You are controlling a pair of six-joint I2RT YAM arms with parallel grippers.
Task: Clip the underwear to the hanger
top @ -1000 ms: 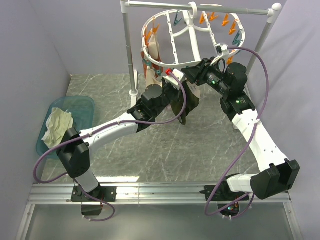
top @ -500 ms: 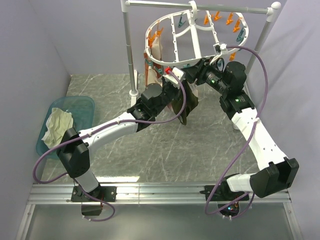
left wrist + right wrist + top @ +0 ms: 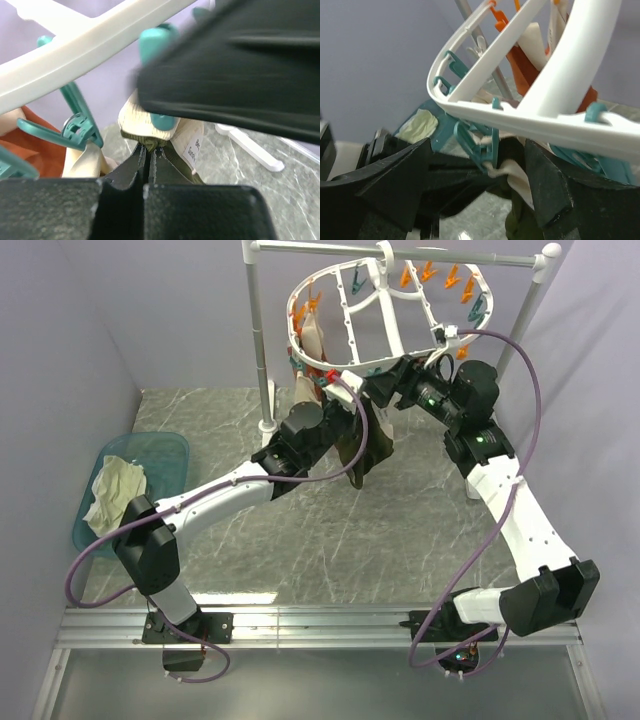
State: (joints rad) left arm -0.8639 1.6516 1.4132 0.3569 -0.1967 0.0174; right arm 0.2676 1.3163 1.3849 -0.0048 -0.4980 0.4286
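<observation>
The olive-green underwear point(image 3: 364, 447) hangs below the near rim of the white hanger point(image 3: 345, 302). A teal clothespin point(image 3: 159, 120) bites its beige waistband point(image 3: 136, 119), beside the small label point(image 3: 193, 147). My left gripper point(image 3: 148, 148) is shut on the olive fabric just under that pin; from above it point(image 3: 345, 412) sits at the cloth's top left. My right gripper point(image 3: 480, 150) is open, its fingers point(image 3: 546, 180) standing either side of the clothespin point(image 3: 477, 146) without pressing it, under the hanger rim point(image 3: 520, 119).
Pinkish-beige and rust-red garments point(image 3: 310, 348) hang on the hanger's left side. The white pole stand point(image 3: 262, 340) rises behind. A blue basket point(image 3: 165, 452) holding a cream cloth point(image 3: 115, 490) lies at the left. Orange and teal clothespins point(image 3: 455, 282) line the far rim.
My right gripper has opened off the clothespin, which now grips the waistband. The hanger has swung slightly left. My left gripper stays shut on the underwear and has held its height.
</observation>
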